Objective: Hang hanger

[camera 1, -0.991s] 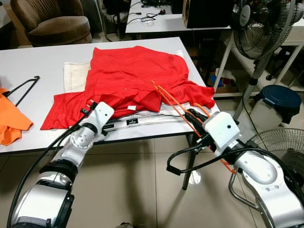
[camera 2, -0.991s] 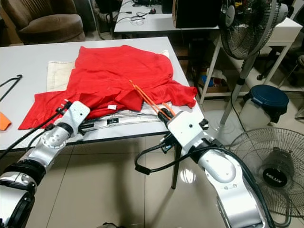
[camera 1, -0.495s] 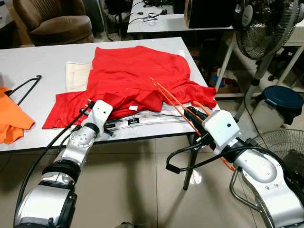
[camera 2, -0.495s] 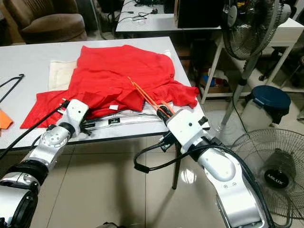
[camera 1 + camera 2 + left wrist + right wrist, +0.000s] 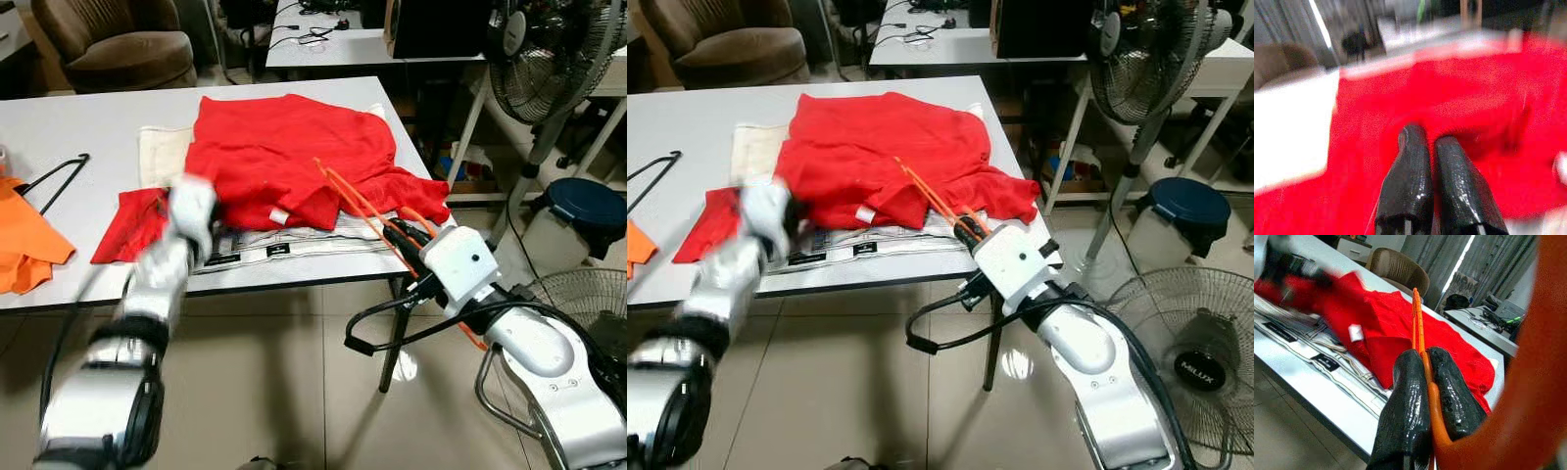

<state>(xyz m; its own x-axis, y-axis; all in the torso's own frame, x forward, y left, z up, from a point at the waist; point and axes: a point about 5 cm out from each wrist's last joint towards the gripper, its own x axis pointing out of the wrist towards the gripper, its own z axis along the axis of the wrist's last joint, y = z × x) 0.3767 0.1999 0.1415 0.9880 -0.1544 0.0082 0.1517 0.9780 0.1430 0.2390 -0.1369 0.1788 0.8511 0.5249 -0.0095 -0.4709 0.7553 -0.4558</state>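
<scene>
A red shirt (image 5: pixel 284 147) lies spread on the white table (image 5: pixel 69 127), over a white cloth (image 5: pixel 294 245). My right gripper (image 5: pixel 397 233) hovers off the table's front right corner. It is shut on an orange hanger (image 5: pixel 353 201), whose thin arm reaches up over the shirt's right side; in the right wrist view the hanger (image 5: pixel 1418 323) runs out between the closed fingers. My left arm is blurred with motion. Its gripper (image 5: pixel 208 223) sits at the shirt's front hem, left of centre, and in the left wrist view the fingers (image 5: pixel 1415 161) are pressed together against red cloth.
A black hanger (image 5: pixel 54 176) and an orange cloth (image 5: pixel 29 240) lie at the table's left end. To the right stand a pedestal fan (image 5: pixel 549 59), a blue bin (image 5: pixel 588 211) and a floor fan (image 5: pixel 588 304). A brown armchair (image 5: pixel 113 44) and a second table (image 5: pixel 333 39) are behind.
My left arm has swung up and left from the table's front edge, and the shirt's front hem has shifted back with it, baring more white cloth. The right gripper and orange hanger barely moved.
</scene>
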